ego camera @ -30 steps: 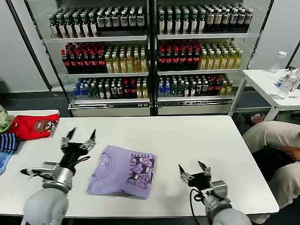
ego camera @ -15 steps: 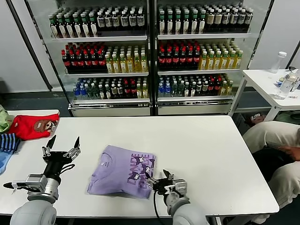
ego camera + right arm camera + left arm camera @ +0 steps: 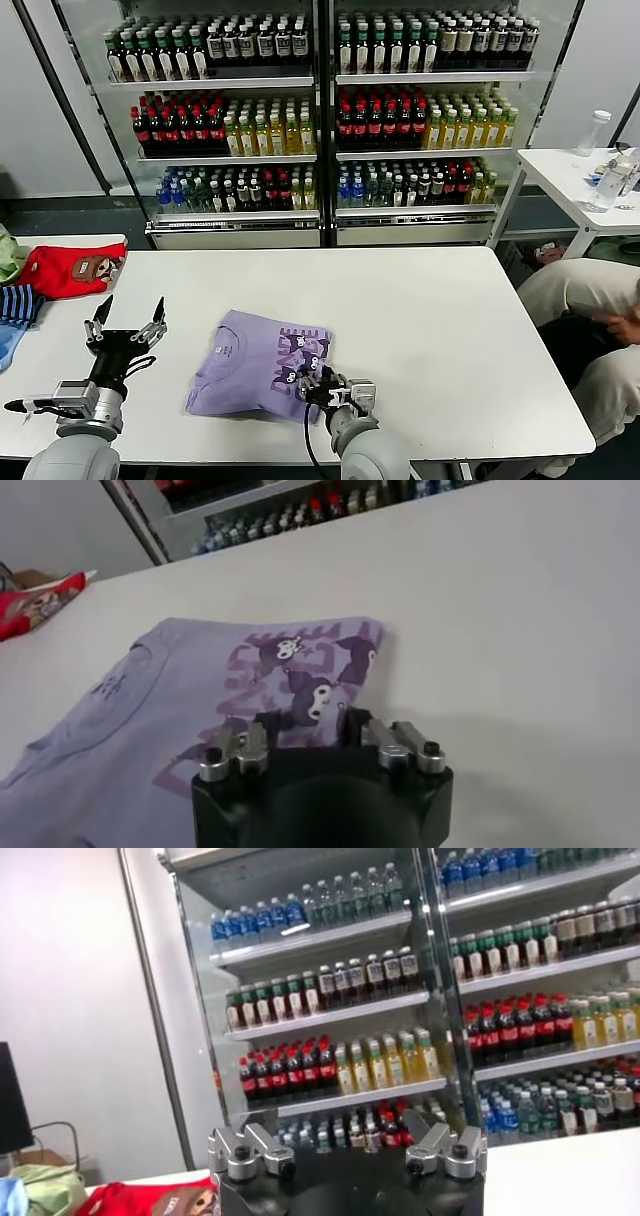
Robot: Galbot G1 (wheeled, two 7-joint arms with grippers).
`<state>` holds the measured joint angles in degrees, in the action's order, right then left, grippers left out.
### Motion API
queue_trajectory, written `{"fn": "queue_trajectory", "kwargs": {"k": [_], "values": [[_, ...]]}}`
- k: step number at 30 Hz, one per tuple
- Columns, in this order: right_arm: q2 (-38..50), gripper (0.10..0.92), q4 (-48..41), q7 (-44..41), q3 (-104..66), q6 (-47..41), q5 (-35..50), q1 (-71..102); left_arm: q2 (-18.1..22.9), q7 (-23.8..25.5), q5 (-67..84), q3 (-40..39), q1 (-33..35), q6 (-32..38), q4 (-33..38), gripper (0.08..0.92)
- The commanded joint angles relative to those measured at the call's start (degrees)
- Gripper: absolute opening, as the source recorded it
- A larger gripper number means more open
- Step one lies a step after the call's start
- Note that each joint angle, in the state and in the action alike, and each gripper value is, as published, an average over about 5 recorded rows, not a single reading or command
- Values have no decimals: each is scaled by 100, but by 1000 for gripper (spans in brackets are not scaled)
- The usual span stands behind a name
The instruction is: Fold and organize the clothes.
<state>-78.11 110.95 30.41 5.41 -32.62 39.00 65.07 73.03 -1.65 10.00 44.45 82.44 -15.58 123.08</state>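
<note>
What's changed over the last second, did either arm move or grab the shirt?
The right gripper swung in from the table's right side to the near right edge of the folded lavender T-shirt, over its print; whether it has gripped the cloth cannot be told. The left gripper pulled back leftward, away from the shirt, fingers spread and empty. The shirt, the red garment and the white table stayed put.
</note>
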Motion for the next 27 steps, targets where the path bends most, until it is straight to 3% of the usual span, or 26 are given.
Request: {"fn": "queue_trajectory", "kwargs": {"k": [1, 9, 14, 21, 27], "values": [[3, 422, -9, -48, 3, -27, 69, -211, -4, 0, -40, 86, 59, 54, -16, 823], [1398, 188, 658, -1379, -1383, -70, -153, -459, -11, 240, -182, 47, 39, 763, -245, 823], [2060, 113, 435, -2300, -1865, -74, -421, -605, 4, 537, -199, -47, -9, 1032, -334, 823], [1975, 135, 549, -2817, -1851, -69, -1217, -253, 163, 685, -336, -135, -16, 1194, -375, 823], [2117, 290, 1267, -2202, -2437, 37, -1211, 281, 288, 758, -459, -87, 140, 1409, -326, 823]]}}
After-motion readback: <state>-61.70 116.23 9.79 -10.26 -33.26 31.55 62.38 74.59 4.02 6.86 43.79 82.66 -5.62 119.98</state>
